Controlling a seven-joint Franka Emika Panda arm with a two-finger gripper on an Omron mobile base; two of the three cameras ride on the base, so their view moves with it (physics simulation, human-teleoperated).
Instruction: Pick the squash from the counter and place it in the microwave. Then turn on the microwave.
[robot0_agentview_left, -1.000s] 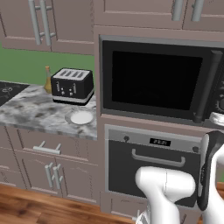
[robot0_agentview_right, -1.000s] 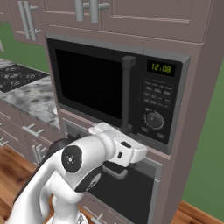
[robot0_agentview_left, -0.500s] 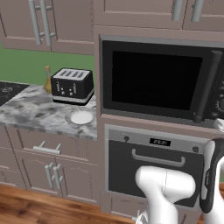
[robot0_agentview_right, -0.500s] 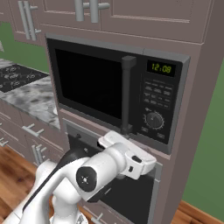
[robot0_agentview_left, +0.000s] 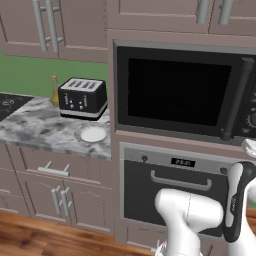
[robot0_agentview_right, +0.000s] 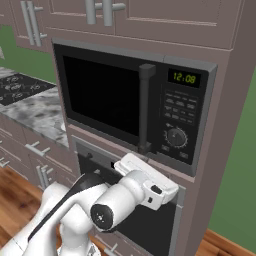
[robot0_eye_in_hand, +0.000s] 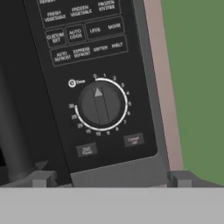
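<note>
Gripper (robot0_eye_in_hand: 112, 179) spread wide, nothing between the two dark tips at the bottom left and bottom right of the hand view. Aimed straight at the control panel of the built-in dark grey microwave (robot0_agentview_right: 105, 95), close in front of it. Just above the tips, two small dark rectangular buttons (robot0_eye_in_hand: 86, 150) side by side, and above those a round black knob (robot0_eye_in_hand: 101, 105) ringed with white numbers, its small pointer aimed up the frame and a touch left, near the zero mark. Rows of labelled preset keys (robot0_eye_in_hand: 83, 33) along the top of that view. Dark vertical bar handle (robot0_eye_in_hand: 11, 131) running down the left edge.

From the right base view, white arm (robot0_agentview_right: 125, 197) reaching up from the lower left, ending just under the panel's lower corner. Green clock display (robot0_agentview_right: 183, 77) lit at the panel's top. Black glass door closed, handle upright beside the panel.

Below the microwave, a dark oven (robot0_agentview_left: 170, 185) with a horizontal silver handle. At middle left of the left base view, grey-and-white marbled counter (robot0_agentview_left: 45, 132) carrying a black slotted toaster (robot0_agentview_left: 82, 97), a small white round plate (robot0_agentview_left: 93, 134) in front of it, and a slim amber bottle (robot0_agentview_left: 54, 90) behind.

Squash: position, heading and long axis impossible to tell.
</note>
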